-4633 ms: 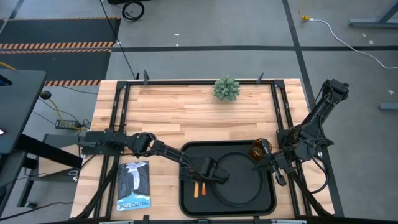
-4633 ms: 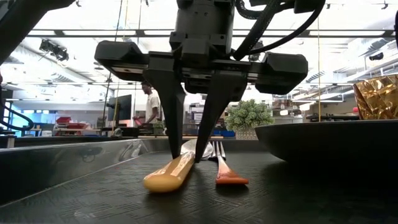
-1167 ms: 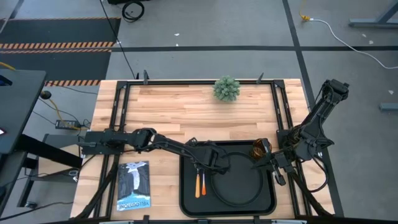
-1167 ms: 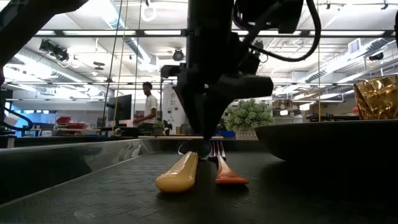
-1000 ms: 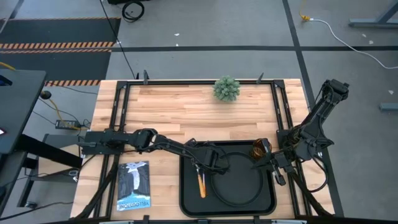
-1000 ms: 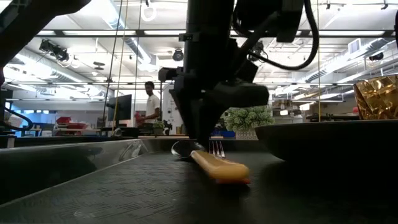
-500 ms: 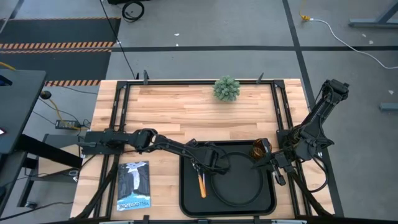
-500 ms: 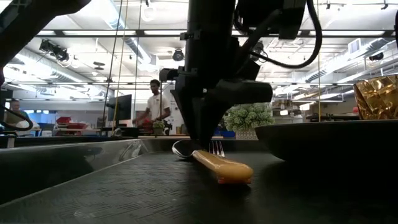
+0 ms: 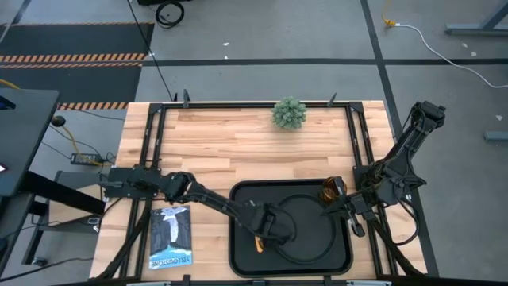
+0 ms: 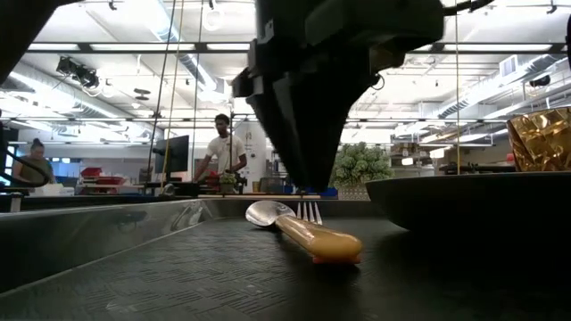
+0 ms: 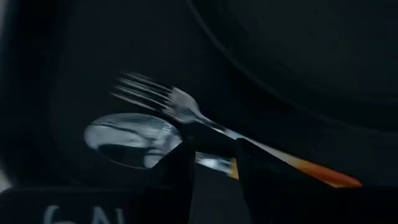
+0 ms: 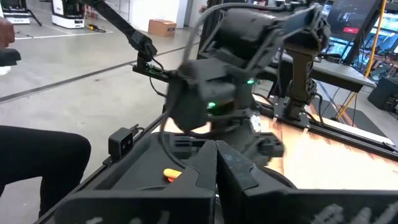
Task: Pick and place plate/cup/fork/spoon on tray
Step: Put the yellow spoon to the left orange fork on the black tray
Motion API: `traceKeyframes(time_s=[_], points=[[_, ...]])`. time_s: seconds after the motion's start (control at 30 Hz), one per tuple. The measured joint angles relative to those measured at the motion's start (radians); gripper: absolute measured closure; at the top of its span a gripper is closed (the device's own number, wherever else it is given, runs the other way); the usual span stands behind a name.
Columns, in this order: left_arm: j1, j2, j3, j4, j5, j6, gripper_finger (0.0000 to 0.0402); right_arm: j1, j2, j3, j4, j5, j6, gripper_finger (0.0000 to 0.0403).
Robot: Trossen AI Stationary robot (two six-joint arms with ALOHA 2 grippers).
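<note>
The black tray holds the round black plate, the amber cup at its far right corner, and the spoon and fork at its left. In the low view the spoon lies flat, its orange handle crossing over the fork. In the left wrist view the spoon's bowl and the fork's tines lie side by side. My left gripper hangs just above them, narrowly open and empty. My right gripper is shut and empty beside the cup.
A small potted plant stands at the table's far edge. A booklet lies left of the tray. The plate and the cup fill the tray's right side. People stand in the room beyond.
The spoon's handle has swung toward the table's right, over the fork's handle, while its bowl stayed in place. My left gripper has then risen off the spoon. The spoon stays lying on the tray.
</note>
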Motion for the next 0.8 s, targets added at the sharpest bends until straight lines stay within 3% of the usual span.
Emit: traceKeyframes(time_s=[0.37,0.8], points=[[-0.034,0.001,-0.051,0.077,0.005,-0.058,0.0279,0.000,0.000,0.000,0.005,0.000,0.000,0.0396],[-0.034,0.025,-0.051,0.073,0.025,-0.003,0.0279,0.000,0.000,0.000,0.004,0.000,0.000,0.0396]])
